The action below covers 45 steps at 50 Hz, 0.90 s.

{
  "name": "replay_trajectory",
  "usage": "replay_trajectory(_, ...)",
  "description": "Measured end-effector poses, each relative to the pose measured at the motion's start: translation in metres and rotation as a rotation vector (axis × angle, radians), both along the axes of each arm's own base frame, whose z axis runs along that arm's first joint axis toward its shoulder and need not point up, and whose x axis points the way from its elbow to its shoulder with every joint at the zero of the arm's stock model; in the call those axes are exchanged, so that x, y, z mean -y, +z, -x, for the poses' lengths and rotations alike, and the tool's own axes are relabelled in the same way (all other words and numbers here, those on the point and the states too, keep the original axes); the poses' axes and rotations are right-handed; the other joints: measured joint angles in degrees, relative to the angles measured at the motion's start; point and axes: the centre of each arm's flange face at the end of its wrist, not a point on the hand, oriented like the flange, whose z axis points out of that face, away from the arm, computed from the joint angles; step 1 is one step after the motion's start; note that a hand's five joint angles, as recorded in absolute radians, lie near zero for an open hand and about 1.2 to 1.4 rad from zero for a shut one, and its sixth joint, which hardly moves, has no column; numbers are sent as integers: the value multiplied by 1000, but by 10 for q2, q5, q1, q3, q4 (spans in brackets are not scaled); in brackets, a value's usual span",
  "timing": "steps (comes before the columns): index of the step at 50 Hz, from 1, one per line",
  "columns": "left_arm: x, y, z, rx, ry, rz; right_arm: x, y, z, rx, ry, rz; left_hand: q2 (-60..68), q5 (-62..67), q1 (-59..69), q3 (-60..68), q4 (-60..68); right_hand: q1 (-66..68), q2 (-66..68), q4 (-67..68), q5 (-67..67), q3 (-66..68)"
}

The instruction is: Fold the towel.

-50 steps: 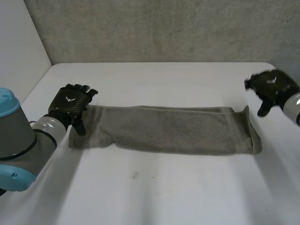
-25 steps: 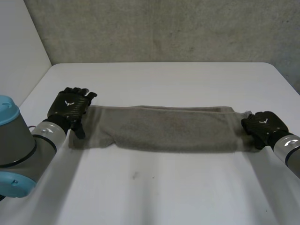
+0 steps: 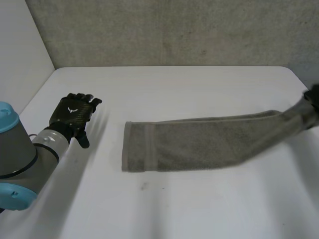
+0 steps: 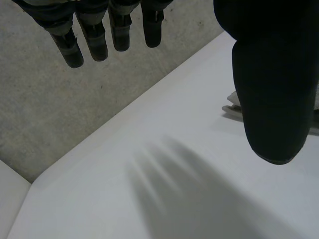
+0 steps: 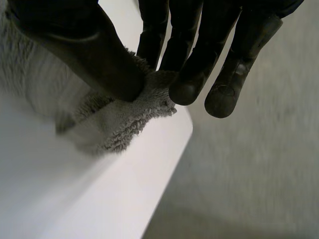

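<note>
Towel (image 3: 199, 142) lay lengthwise on tabletop (image 3: 189, 209). One end sat pinched between thumb and fingers of right robot hand (image 5: 75, 40), near tabletop's edge. Other end lay flat, well apart from left robot hand (image 3: 72, 113), on its thumb side. Left robot hand hovered over bare tabletop, fingers straight. Wall (image 3: 174, 30) stood beyond its fingertips.

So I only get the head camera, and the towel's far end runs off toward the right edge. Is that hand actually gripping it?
Observer: Yes. In the right wrist view the right hand pinches the towel by its end, between thumb and fingers.
Operator: And the underside of the other hand?
Observer: Nothing in it. In the left wrist view the left hand has straight fingers over the table, not touching the towel.
</note>
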Motion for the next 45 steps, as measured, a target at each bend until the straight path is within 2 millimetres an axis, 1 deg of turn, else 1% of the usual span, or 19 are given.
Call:
replay_trajectory(2,0,0,0,0,0,1,-4,14,-32,19,78,29,0,0,0,0,0,0,4,0,1,0)
replay_trajectory(5,0,0,1,0,-1,1,-21,32,-96,59,232,72,0,0,0,0,0,0,4,0,1,0)
replay_trajectory(6,0,0,1,0,-2,1,-25,34,-107,64,261,77,0,0,0,0,0,0,6,0,1,0)
replay_trajectory(9,-1,0,1,0,-2,1,-60,36,-178,88,446,93,0,0,0,0,0,2,8,0,1,0)
replay_trajectory(11,-1,0,2,0,-3,2,-91,29,-223,96,571,82,0,0,0,0,0,2,8,0,1,0)
replay_trajectory(13,-2,0,2,0,-5,2,-116,18,-252,95,658,62,0,0,0,0,0,3,8,0,1,0)
replay_trajectory(14,-2,0,3,1,-5,1,-142,2,-279,87,743,29,0,0,0,0,0,3,8,0,1,0)
replay_trajectory(17,-3,0,3,1,-6,1,-175,-26,-305,67,837,-25,0,0,0,0,0,3,8,0,1,0)
replay_trajectory(22,-3,0,3,1,-6,0,-215,-68,-326,29,936,-109,0,0,0,0,0,3,8,0,1,0)
replay_trajectory(25,-3,0,3,1,-6,-1,-225,-81,-329,17,958,-135,0,0,0,0,0,3,9,0,1,0)
replay_trajectory(36,-2,0,3,-1,-5,7,-226,-77,-331,28,971,-130,0,0,0,0,0,3,9,0,1,0)
replay_trajectory(37,-2,0,3,-1,-5,8,-227,-78,-331,25,972,-134,0,0,0,0,0,-62,-48,-61,-60,-61)
replay_trajectory(38,-2,0,3,-1,-5,8,-229,-80,-331,21,973,-138,0,0,0,0,0,-162,-163,-161,-163,-173)
replay_trajectory(39,-2,0,3,-1,-5,9,-229,-80,-331,19,973,-138,0,0,0,0,0,-209,-198,-207,-211,-207)
replay_trajectory(40,-2,0,3,-1,-5,9,-230,-81,-330,13,970,-141,0,0,0,0,0,-373,-373,-369,-375,-366)
replay_trajectory(41,-2,0,3,-1,-5,9,-230,-81,-330,12,968,-141,0,0,0,0,0,-406,-405,-414,-410,-411)
replay_trajectory(42,-2,0,3,-1,-6,10,-231,-80,-329,10,963,-141,0,0,0,0,0,-520,-516,-529,-534,-526)
replay_trajectory(43,-2,1,3,-1,-6,10,-231,-78,-328,10,958,-138,0,0,0,0,0,-580,-572,-592,-607,-593)
replay_trajectory(45,-3,2,4,-3,-8,15,-227,-68,-324,25,933,-130,0,0,0,0,0,-605,-595,-618,-627,-629)
